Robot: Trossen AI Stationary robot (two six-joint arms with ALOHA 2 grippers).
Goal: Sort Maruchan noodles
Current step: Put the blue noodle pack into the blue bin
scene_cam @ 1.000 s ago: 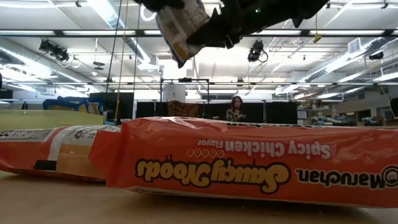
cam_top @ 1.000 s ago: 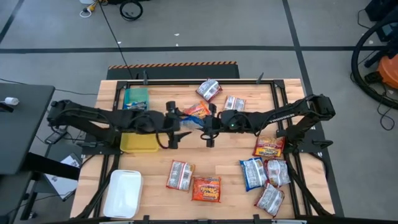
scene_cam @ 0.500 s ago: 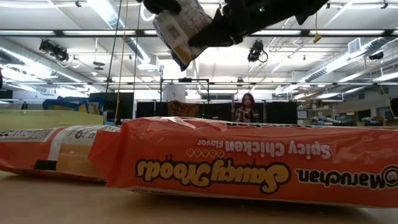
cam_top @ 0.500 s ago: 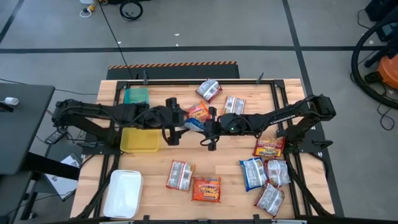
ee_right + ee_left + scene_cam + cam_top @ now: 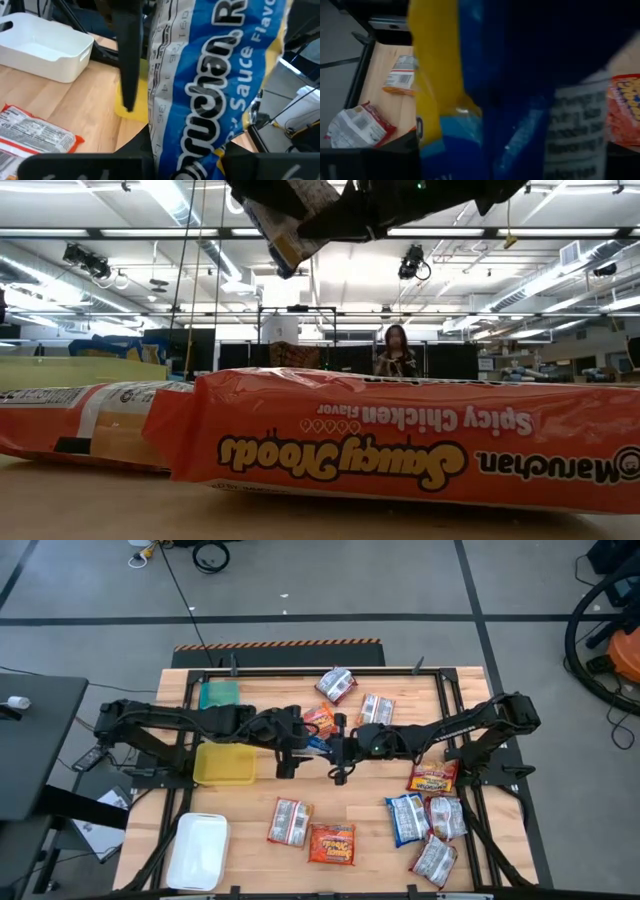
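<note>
Now my right fingers (image 5: pixel 338 748) clamp the blue packet (image 5: pixel 316 744) mid-air; left fingers (image 5: pixel 287 743) meet it, grip unclear. Hand over slowly toward the yellow bin (image 5: pixel 224 764).

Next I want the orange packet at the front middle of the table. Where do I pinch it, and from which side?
Probably its right edge seam, coming straight down. The orange packet lies flat and puffy in the middle, and the silver packet sits close on its left, so the right side is freer. The right gripper holds the blue packet mid-table, with the left gripper beside it.
</note>
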